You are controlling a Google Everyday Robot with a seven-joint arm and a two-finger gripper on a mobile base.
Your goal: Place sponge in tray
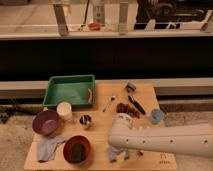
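- Your gripper (119,149) sits low at the front edge of the desk (102,135), about midway along it; it is still open.
- The sponge (113,155) looks to be the pale blue piece right under it, mostly hidden.
- This reads as the grasping step.
- Next, get a firm hold, lift clear of the red bowl (76,148), and carry the sponge to the green tray (70,92) at the back-left corner.

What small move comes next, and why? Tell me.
Probably close the claw to grip the sponge: it sits low at the table's near edge, the arm hides what is under it, and no sponge shows in the tray at back left.
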